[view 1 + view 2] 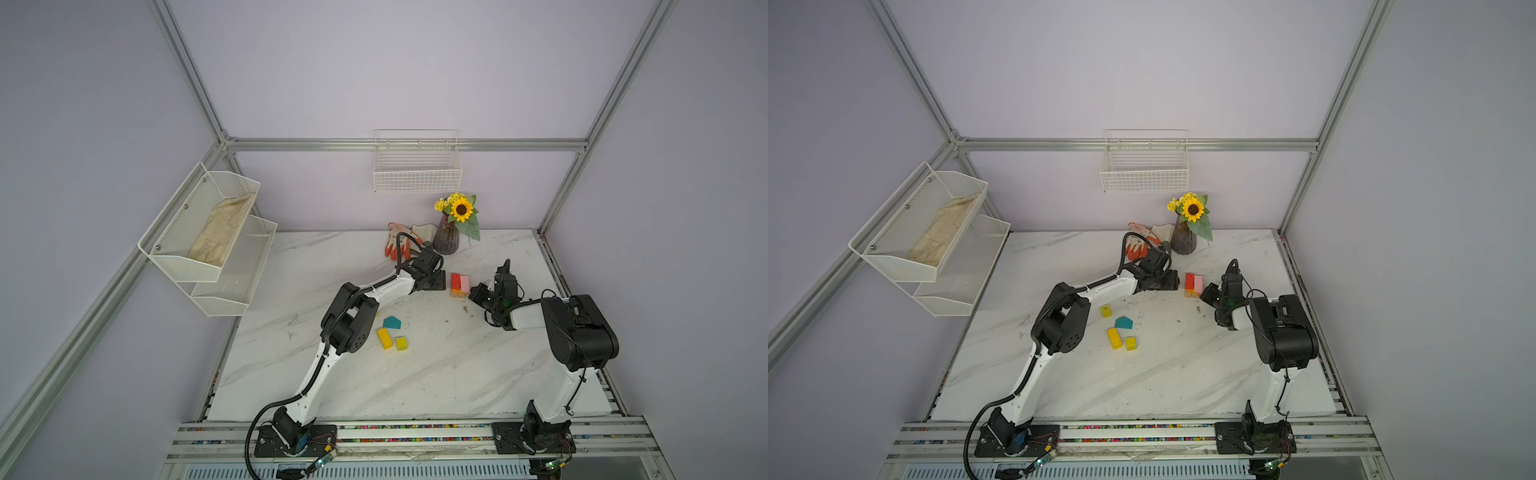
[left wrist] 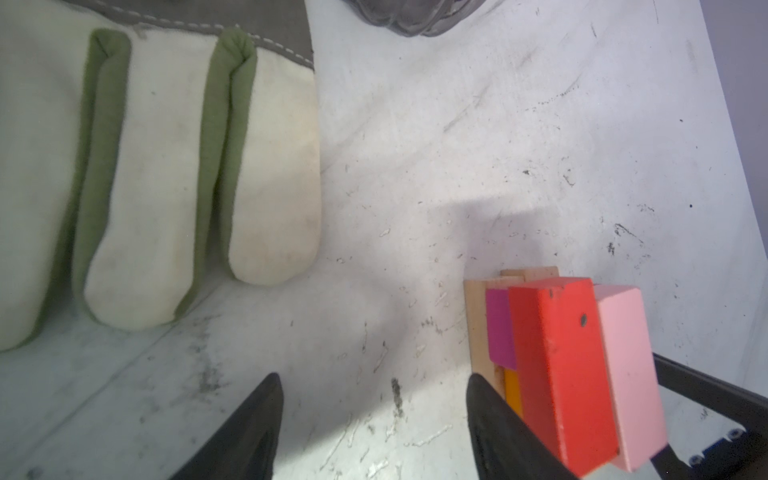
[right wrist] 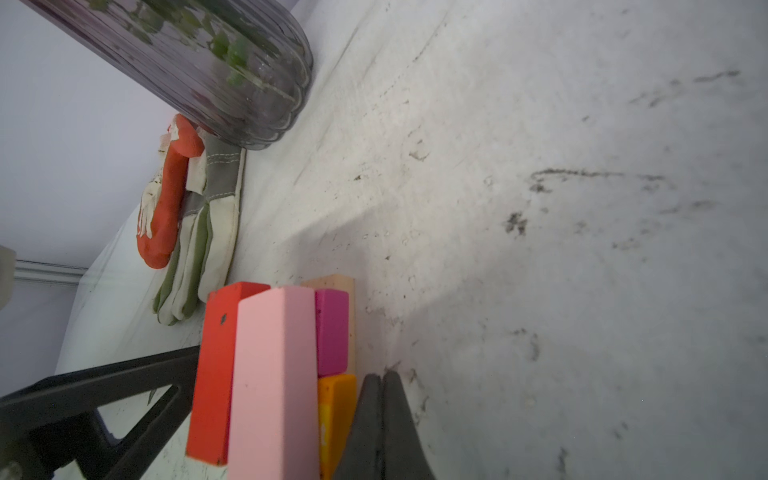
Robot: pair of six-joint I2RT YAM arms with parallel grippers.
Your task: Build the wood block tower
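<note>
magenta block [image 2: 500,328] only in wrist views

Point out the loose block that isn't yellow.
The teal five-sided block, lying flat. The other loose pieces are all yellow: a long bar, a cube beside it, and a second cube set apart from them.

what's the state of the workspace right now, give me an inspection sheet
surface: marble table, scuffed and speckled
job's things: tower with red and pink bars on top; teal block, yellow bar and yellow cubes loose
clutter: gloves and vase at the back
grippers: left gripper open beside the tower, holding nothing; right gripper shut, empty, at the tower's other side
cables: black hose looped over the left wrist
surroundings: wire basket on the back wall; mesh shelf holding a cloth
</note>
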